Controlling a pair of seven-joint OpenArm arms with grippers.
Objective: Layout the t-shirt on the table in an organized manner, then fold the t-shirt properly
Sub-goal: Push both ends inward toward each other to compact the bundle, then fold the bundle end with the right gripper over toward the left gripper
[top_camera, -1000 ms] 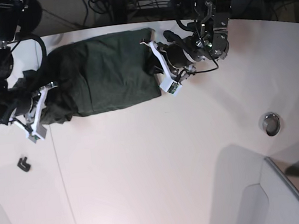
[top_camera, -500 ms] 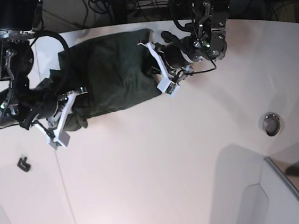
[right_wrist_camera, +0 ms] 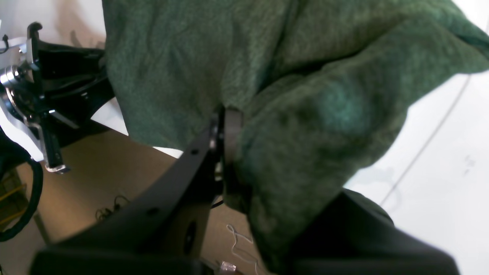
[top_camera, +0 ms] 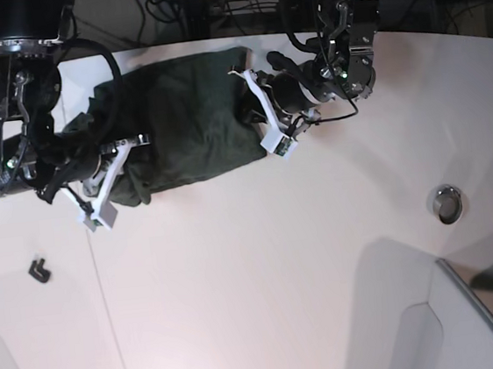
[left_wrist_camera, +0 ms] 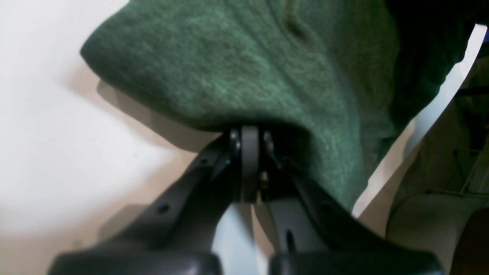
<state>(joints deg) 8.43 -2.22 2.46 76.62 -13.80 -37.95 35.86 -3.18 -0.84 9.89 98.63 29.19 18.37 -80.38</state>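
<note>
Your t-shirt (top_camera: pixel 178 121) lies bunched at the far side of the table (top_camera: pixel 264 271), its long axis running from one arm to the other. The left gripper (top_camera: pixel 261 117) is clamped on one end of the cloth and the right gripper (top_camera: pixel 113 176) on the other, so both are equally near.

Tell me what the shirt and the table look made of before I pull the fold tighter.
Shirt: soft knit cloth, likely cotton jersey, matte dark green; the wrist views show a fuzzy weave, and it bunches and drapes where both grippers pinch it. Table: hard smooth white top, maybe laminate or coated board; slight sheen with thin seam lines, but the core is not visible.
</note>
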